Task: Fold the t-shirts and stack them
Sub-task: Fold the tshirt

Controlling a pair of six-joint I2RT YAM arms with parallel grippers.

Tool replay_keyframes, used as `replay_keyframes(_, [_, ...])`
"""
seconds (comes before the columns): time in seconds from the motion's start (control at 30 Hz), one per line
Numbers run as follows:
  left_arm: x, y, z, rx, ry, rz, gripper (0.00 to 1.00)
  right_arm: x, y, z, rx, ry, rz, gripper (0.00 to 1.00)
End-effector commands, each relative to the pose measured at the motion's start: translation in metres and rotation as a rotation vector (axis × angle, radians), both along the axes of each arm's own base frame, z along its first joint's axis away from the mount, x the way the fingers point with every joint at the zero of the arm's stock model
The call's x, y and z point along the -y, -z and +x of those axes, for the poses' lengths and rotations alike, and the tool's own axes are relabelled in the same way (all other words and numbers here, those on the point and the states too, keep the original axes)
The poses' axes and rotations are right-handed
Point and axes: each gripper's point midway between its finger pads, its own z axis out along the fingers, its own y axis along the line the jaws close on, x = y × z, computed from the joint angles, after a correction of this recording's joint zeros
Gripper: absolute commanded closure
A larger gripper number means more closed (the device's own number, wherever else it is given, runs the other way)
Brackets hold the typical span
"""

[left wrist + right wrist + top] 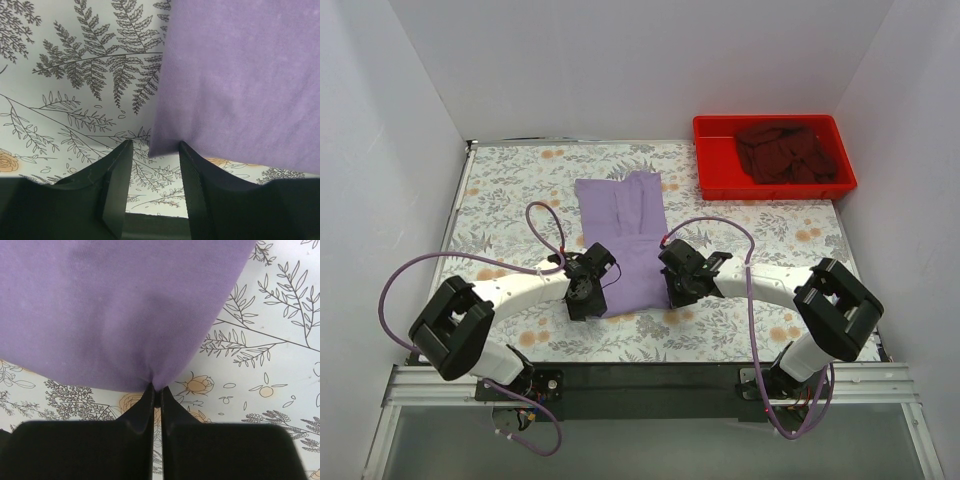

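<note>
- Red plastic tray: upper right of the top view, sitting on the table's far right corner, long side running left to right.
- Table: pale surface printed with grey ferns and orange flowers, filling the middle.
- White walls: enclosing the back and both sides.

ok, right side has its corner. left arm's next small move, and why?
Probably close the left gripper on the near left corner of the lavender t-shirt. Its jaws stand apart with that corner at the gap between the fingertips, not yet pinched, while the right gripper is shut on the other near corner. Both corners likely need holding to lift the fold evenly.
</note>
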Motion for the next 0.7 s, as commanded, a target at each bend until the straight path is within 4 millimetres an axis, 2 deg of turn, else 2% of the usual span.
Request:
replay_keyframes(0.0, [0.002, 0.015, -0.004, -0.022, -0.011, 0.01, 0.61, 0.04, 0.044, -0.038, -0.145, -0.023, -0.166, 0.99])
replay_keyframes(0.13, [-0.001, 0.023, -0.009, -0.049, -0.011, 0.023, 0.89, 0.038, 0.041, -0.039, -0.152, -0.044, -0.161, 0.99])
replay_keyframes(0.17, [0.0, 0.023, -0.01, -0.052, -0.008, 0.023, 1.0, 0.035, 0.038, -0.041, -0.166, -0.059, -0.15, 0.99])
replay_keyframes(0.3, [0.004, 0.016, -0.021, -0.052, 0.038, 0.025, 1.0, 0.028, 0.012, -0.044, -0.175, -0.122, -0.13, 0.99])
replay_keyframes(0.37, [0.01, 0.008, -0.029, -0.055, 0.052, 0.01, 1.0, 0.039, 0.005, -0.056, -0.209, -0.158, -0.165, 0.99])
replay_keyframes(0.4, [0.012, 0.006, -0.043, -0.077, 0.071, 0.024, 1.0, 0.036, -0.004, -0.065, -0.225, -0.179, -0.131, 0.99])
replay_keyframes(0.47, [0.017, -0.001, -0.062, -0.096, 0.086, 0.016, 1.0, 0.045, -0.005, -0.093, -0.284, -0.227, -0.134, 0.99])
replay_keyframes(0.5, [0.018, -0.007, -0.084, -0.112, 0.141, 0.028, 1.0, 0.048, -0.007, -0.103, -0.304, -0.23, -0.136, 0.99])
replay_keyframes(0.53, [0.02, -0.011, -0.096, -0.122, 0.105, 0.021, 1.0, 0.049, -0.015, -0.118, -0.298, -0.27, -0.125, 0.99])
replay_keyframes(0.57, [0.021, -0.013, -0.113, -0.151, 0.117, 0.022, 1.0, 0.062, -0.014, -0.137, -0.341, -0.28, -0.152, 0.99])
replay_keyframes(0.6, [0.017, -0.017, -0.14, -0.172, 0.174, 0.041, 1.0, 0.066, -0.018, -0.15, -0.363, -0.274, -0.154, 0.99])
replay_keyframes(0.63, [0.017, -0.019, -0.154, -0.185, 0.128, 0.041, 1.0, 0.066, -0.025, -0.169, -0.363, -0.32, -0.136, 0.99])
replay_keyframes(0.67, [0.012, -0.021, -0.174, -0.23, 0.124, 0.058, 1.0, 0.077, -0.029, -0.185, -0.404, -0.323, -0.159, 0.99])
